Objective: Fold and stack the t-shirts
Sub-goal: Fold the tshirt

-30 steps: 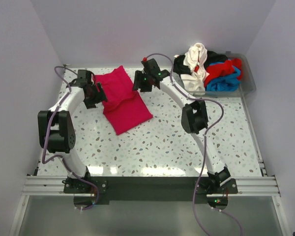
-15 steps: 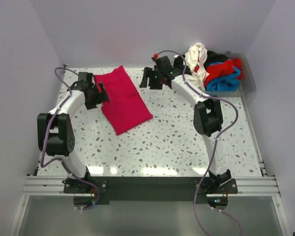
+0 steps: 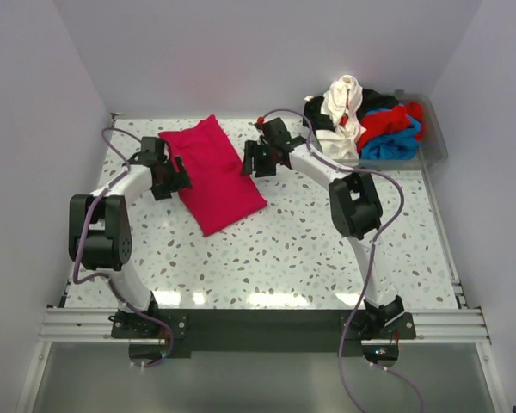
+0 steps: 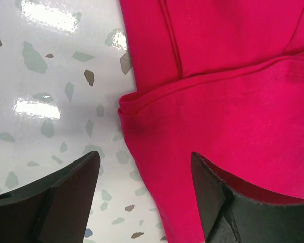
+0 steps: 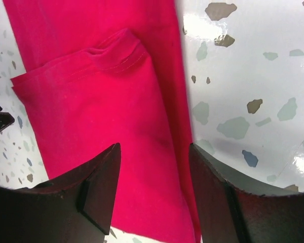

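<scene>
The bright magenta cotton t-shirt (image 3: 213,176) lies folded into a long oblong on the far-left part of the bench, running aslant from the far edge toward the middle. One thickness is doubled over another, and the hemmed edge of the upper layer shows plainly in both wrist views. No other garment lies under or beside it, so it looks like the first piece of the stack.

The left gripper (image 4: 144,159) is at the shirt's left long edge with its jaws apart. One finger is over bare bench and the other over the cloth, so the edge runs between them. The right gripper (image 5: 154,149) is at the opposite long edge, nearer the far side, also with its jaws apart and nothing held. From these views I cannot tell whether either set of fingertips touches the fabric.

The white, grey-speckled bench (image 3: 310,249) is bare toward the near edge. In the far-right corner a clear plastic bin (image 3: 437,148) holds a jumbled heap of white, black, red and blue garments (image 3: 370,120), well apart from the shirt.

I judge the step in hand to be the last of the folding on this shirt — either one more fold or a squaring-up. The next move calls for both grippers to close on all the layers at their edges and lift together. If a finger catches only the top layer, the fold will open.
</scene>
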{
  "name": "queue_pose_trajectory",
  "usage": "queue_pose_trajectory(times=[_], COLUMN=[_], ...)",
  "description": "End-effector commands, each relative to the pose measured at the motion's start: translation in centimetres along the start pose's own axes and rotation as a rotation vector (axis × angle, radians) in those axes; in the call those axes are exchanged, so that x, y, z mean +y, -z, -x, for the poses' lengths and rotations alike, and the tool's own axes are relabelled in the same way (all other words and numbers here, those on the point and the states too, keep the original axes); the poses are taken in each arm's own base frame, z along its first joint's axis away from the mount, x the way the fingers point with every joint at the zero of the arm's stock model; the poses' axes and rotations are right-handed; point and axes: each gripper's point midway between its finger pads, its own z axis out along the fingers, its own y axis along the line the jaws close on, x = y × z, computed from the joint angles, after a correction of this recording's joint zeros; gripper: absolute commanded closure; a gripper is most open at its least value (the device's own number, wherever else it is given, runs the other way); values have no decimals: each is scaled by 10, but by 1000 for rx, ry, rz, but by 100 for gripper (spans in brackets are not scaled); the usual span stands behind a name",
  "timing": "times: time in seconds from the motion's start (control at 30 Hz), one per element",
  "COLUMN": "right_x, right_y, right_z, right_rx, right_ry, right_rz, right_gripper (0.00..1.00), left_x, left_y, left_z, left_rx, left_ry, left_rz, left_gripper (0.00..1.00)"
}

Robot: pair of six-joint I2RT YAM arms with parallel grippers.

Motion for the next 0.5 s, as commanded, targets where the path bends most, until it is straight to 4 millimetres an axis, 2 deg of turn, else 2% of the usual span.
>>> queue_pose_trajectory(times=[0.0,0.17,0.47], right_x=[6,1,6], right_y=[-6,-14,-13], right_z=[13,8,6], right_rx=[-32,-14,-18], right_ry=[23,24,33], right_rz=[34,24,26], right_gripper=[41,44,59], left_x=[-2,2,7], left_y=[-14,-25,-36], left_z=[14,12,7], left_rx=[-39,-28,-16], left_ry=[-20,-19,-18], left_rz=[-3,14,28], left_gripper=[24,28,39])
